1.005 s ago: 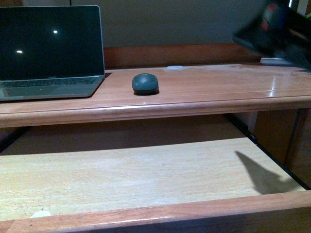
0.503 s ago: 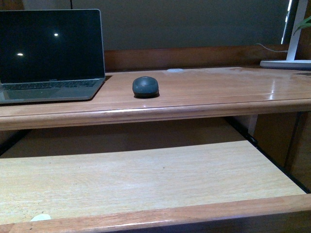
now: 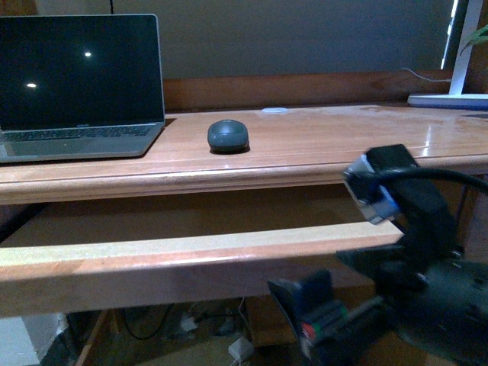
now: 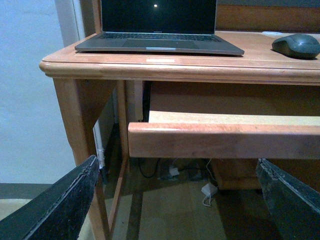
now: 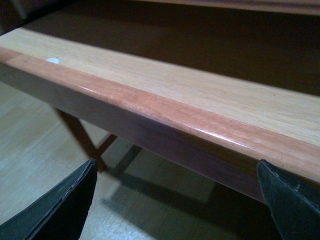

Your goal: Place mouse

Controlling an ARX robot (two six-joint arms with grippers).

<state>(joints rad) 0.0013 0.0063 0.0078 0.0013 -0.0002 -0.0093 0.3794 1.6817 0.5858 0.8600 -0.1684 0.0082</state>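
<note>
While arm blurs, mouse point(image 3: 228, 135) clear.

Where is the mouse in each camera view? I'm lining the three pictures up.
Front view: the mouse sits on the desk top, right of the laptop.
Left wrist view: the mouse lies at the picture's upper right edge, on the desk.
Right wrist view: not in it.
Shared landmark: the pull-out shelf's front rail.

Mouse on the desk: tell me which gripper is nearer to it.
Hard to call. The right gripper hangs below the pull-out shelf, well under the mouse. The left gripper, outside the front view, faces the desk from below near the laptop.
</note>
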